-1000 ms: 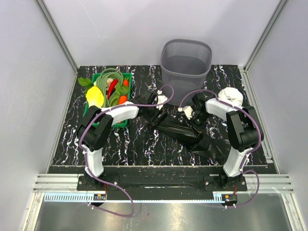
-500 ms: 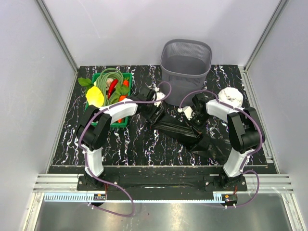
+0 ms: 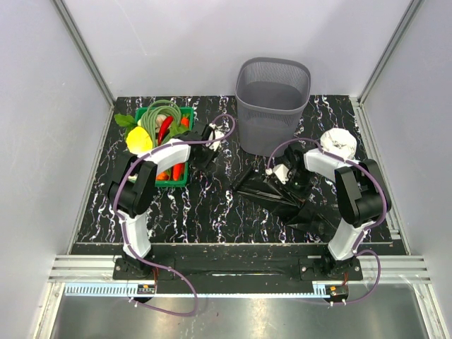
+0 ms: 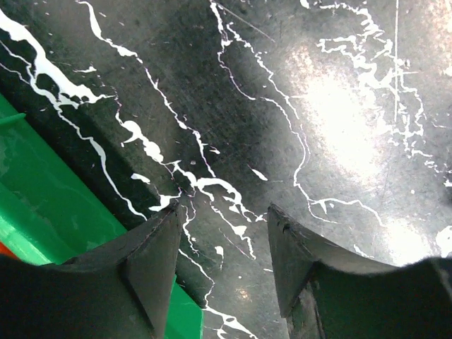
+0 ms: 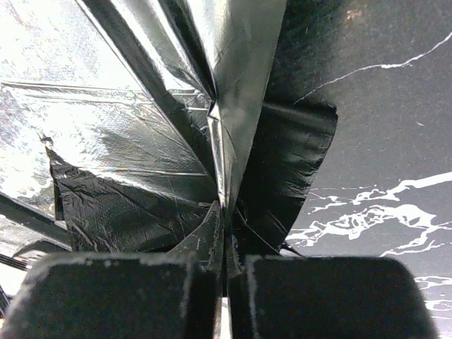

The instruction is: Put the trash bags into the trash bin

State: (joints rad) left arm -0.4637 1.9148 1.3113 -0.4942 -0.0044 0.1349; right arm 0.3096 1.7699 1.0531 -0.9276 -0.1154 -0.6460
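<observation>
Lying flat on the table, a black trash bag stretches lengthwise from near right toward far left, with the right gripper clamped on its fold. Farther back, the left gripper hangs with jaws apart, holding nothing. The trash bin stands upright behind.

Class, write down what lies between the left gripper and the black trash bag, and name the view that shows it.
Only bare marbled table separates the left gripper from the trash bag, as the top external view shows.
</observation>
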